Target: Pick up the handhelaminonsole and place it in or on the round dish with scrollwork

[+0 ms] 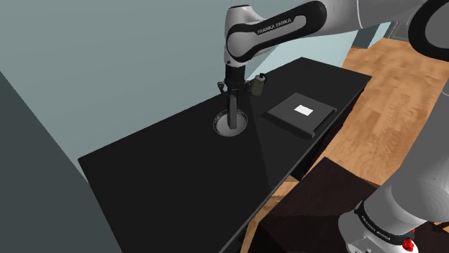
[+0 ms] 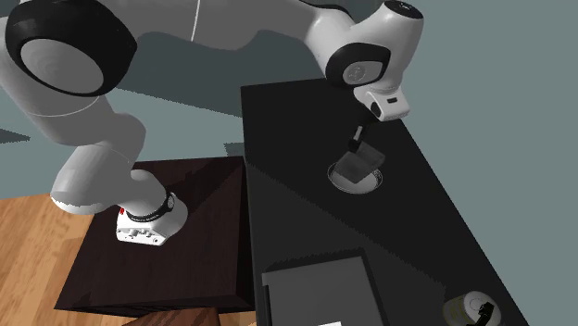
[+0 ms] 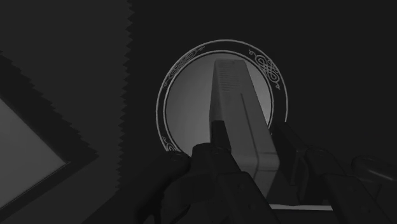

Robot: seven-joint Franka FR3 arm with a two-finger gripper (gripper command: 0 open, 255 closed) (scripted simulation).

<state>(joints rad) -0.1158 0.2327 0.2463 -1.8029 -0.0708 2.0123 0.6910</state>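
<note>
Gripper [image 3: 251, 145] with console [image 3: 234, 95] in dish [image 3: 186, 95]

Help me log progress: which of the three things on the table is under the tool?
The round scrollwork-rimmed dish: the tool holds the grey console over it, while the flat box and small cylinder sit aside.

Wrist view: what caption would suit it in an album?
The gripper clasps a grey console over a scrollwork-rimmed dish.

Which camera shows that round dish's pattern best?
The wrist view: the dish faces the camera, its rim scrollwork plain. The shoulder and second exterior views show a pale ring, partly behind the held console, scrollwork unreadable.
</note>
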